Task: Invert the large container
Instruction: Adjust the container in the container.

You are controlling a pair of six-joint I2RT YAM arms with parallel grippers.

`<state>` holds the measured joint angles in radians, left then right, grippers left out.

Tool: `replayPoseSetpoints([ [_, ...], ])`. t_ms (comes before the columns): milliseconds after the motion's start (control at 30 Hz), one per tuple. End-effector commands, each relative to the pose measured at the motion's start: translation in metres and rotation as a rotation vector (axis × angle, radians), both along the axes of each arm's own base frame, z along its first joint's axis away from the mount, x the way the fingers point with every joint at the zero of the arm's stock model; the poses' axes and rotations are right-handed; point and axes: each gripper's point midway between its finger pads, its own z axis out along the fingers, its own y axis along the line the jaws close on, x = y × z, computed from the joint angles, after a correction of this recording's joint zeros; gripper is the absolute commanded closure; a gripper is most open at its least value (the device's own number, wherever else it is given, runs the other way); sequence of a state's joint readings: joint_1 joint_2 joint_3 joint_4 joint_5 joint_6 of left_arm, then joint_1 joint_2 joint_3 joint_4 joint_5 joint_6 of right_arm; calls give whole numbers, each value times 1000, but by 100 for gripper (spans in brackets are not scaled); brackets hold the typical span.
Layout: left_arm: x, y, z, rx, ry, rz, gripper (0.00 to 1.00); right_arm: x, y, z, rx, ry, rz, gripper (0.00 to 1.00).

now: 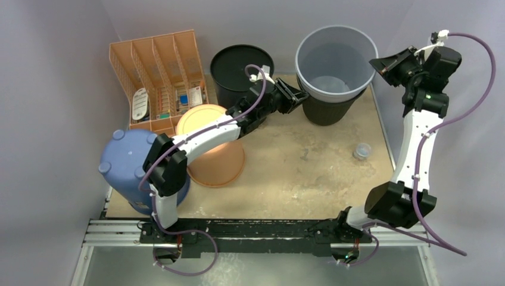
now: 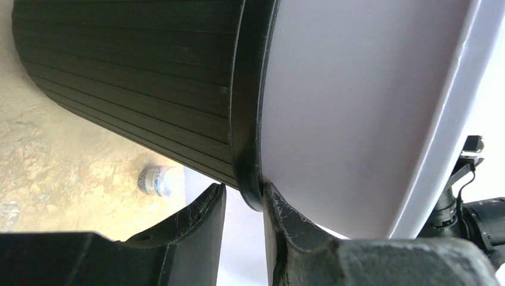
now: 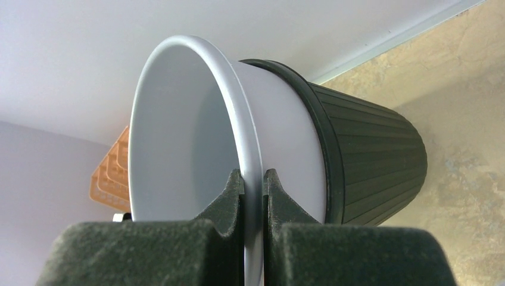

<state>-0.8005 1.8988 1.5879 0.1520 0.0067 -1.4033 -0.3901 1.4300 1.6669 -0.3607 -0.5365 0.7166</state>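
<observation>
Overhead, the grey container (image 1: 315, 59) sits upright, nested in the black ribbed bin (image 1: 324, 110) at the far side of the worktop (image 1: 298, 173). The left gripper (image 1: 298, 96) is at the bin's left rim and the right gripper (image 1: 376, 64) at the container's right rim, above the bin.

Next, the left wrist view: the left gripper (image 2: 243, 190) stands partly open astride the bin's (image 2: 131, 77) rim, one finger touching it, a gap at the other. The container (image 2: 345, 107) rises out of the bin.

Lastly, the right wrist view: the right gripper (image 3: 254, 176) is clamped on the container's (image 3: 178, 131) rim, above the bin (image 3: 369, 161).
</observation>
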Motion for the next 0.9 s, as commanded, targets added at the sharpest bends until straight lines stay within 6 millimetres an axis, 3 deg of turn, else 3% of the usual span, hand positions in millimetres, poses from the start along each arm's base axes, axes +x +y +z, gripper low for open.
replayPoseSetpoints([
  [0,5,15,-1,47,5,24,71,-45,35,102,48,-266,125,100],
  [200,-3,30,12,243,-123,-10,58,-32,17,50,74,-164,83,100],
  [367,-7,75,21,458,-280,64,35,-23,8,30,97,-126,74,100],
  [533,-18,119,50,684,-486,85,30,-17,7,18,108,-98,93,100],
  [633,-39,120,99,675,-750,22,28,-16,9,12,98,-89,123,100],
  [733,-54,116,131,688,-915,-32,28,-14,5,7,81,-73,103,100],
  [800,-56,112,143,693,-938,-64,28,-11,2,5,79,-68,100,100],
  [867,-57,99,142,706,-931,-123,28,-8,2,-1,84,-45,108,100],
])
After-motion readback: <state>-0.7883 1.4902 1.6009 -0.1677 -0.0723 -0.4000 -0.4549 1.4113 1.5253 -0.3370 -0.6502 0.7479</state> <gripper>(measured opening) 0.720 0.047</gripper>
